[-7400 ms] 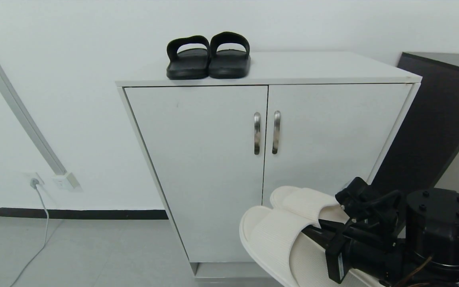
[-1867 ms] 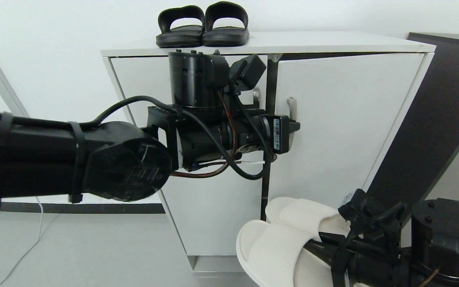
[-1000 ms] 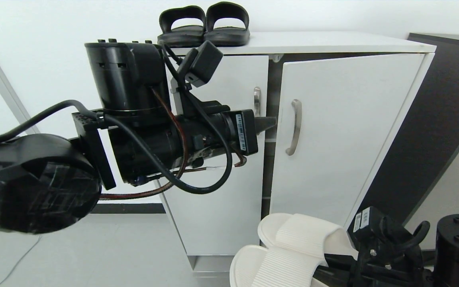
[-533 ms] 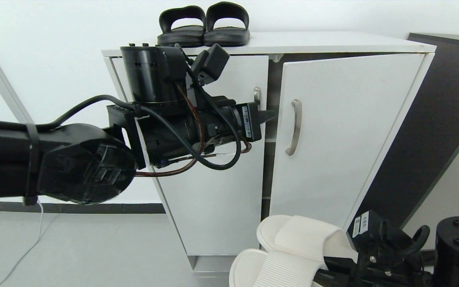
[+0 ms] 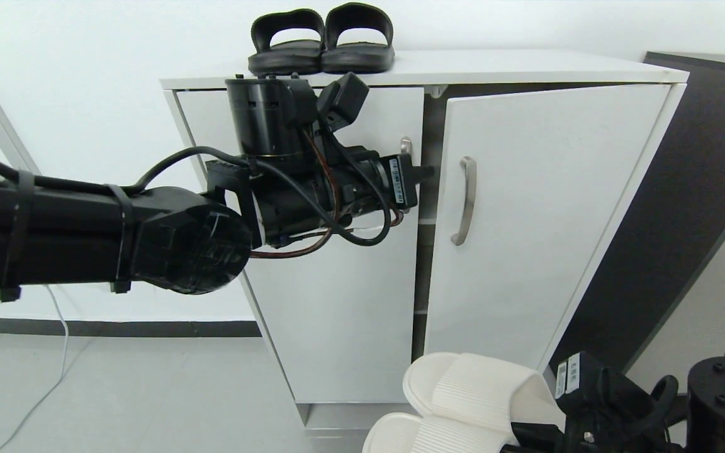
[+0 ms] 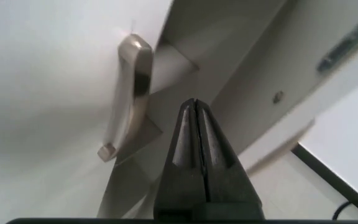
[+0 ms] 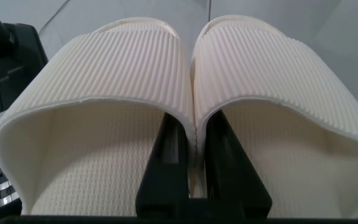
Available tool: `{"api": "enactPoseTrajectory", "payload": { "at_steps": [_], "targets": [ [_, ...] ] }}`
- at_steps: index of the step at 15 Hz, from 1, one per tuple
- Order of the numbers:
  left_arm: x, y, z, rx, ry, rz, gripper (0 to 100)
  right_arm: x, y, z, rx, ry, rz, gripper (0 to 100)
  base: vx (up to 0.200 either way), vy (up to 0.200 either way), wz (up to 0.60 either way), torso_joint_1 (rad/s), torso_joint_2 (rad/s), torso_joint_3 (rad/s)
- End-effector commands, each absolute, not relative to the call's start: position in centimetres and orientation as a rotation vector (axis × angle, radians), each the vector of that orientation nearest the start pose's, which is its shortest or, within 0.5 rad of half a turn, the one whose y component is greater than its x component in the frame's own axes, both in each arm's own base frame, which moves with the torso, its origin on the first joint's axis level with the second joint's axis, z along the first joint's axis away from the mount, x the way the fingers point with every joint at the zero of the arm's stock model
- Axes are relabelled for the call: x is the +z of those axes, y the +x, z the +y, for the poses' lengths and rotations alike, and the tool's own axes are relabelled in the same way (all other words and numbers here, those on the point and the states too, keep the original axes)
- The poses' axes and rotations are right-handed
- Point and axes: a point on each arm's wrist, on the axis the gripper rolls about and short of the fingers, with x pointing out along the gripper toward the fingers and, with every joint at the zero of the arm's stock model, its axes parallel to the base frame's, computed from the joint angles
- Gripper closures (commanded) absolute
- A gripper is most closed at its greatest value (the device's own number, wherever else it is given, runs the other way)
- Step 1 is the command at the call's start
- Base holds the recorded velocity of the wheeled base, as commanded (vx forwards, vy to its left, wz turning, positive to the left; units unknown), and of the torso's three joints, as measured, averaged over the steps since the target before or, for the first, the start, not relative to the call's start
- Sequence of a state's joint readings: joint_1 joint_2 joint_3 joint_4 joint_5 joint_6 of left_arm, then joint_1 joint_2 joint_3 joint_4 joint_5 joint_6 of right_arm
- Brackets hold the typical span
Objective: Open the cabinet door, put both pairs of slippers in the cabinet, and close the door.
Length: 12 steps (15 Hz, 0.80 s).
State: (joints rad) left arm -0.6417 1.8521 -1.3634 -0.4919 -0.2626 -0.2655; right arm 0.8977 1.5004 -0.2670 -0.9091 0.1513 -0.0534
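A white cabinet (image 5: 337, 302) stands against the wall. Its right door (image 5: 539, 220) is ajar, with a dark gap beside the closed left door. Black slippers (image 5: 321, 41) rest as a pair on the cabinet top. My left gripper (image 5: 428, 171) is shut and empty, its tip at the gap, just right of the left door's handle (image 5: 406, 146). In the left wrist view the shut gripper (image 6: 196, 107) points past that handle (image 6: 129, 93). My right gripper (image 7: 193, 135) is shut on the inner walls of the white slippers (image 7: 185, 81), held low before the right door (image 5: 463, 393).
A dark panel (image 5: 683, 189) stands close on the cabinet's right. The right door's handle (image 5: 463, 201) faces outward. A cable (image 5: 54, 308) hangs down the wall to the grey floor on the left. Open floor lies in front of the left door.
The cabinet's right door has been pulled ajar. My shut left gripper has since left that door's handle and moved to the gap between the doors. The white slippers have sunk a little.
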Motion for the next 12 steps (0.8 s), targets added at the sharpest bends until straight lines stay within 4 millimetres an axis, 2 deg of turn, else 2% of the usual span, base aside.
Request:
{"api": "enactPoseTrajectory", "payload": {
  "at_steps": [1,3,5,9,11,12],
  "targets": [
    [26.9,30.1,-23.5,-0.905,-0.249,0.127,100,12.5,12.4,16.3,1.054,-0.177,0.298,100,0.0,0.0,0.0,0.0,0.0,0.0],
    [26.7,30.0,-24.1,-0.918,-0.251,0.13,100,12.5,12.4,16.3,1.054,-0.177,0.298,100,0.0,0.0,0.0,0.0,0.0,0.0],
    [26.5,29.6,-24.9,-0.94,-0.253,0.106,100,12.1,12.0,16.3,1.07,-0.185,0.312,100,-0.2,0.0,0.0,0.005,0.0,0.005],
    [25.3,25.0,-27.0,-1.066,-0.247,0.092,100,11.5,11.2,16.1,1.12,-0.214,0.33,100,-0.2,0.0,0.0,0.0,0.0,-0.004],
    [25.4,24.3,-27.0,-1.079,-0.247,0.088,100,11.3,11.0,15.9,1.143,-0.217,0.335,100,-0.2,0.0,0.0,0.0,0.0,0.005],
    [25.3,24.4,-27.0,-1.077,-0.248,0.089,100,11.3,11.0,15.9,1.145,-0.225,0.331,100,0.0,0.0,0.0,0.0,0.0,0.0]
  ]
}}
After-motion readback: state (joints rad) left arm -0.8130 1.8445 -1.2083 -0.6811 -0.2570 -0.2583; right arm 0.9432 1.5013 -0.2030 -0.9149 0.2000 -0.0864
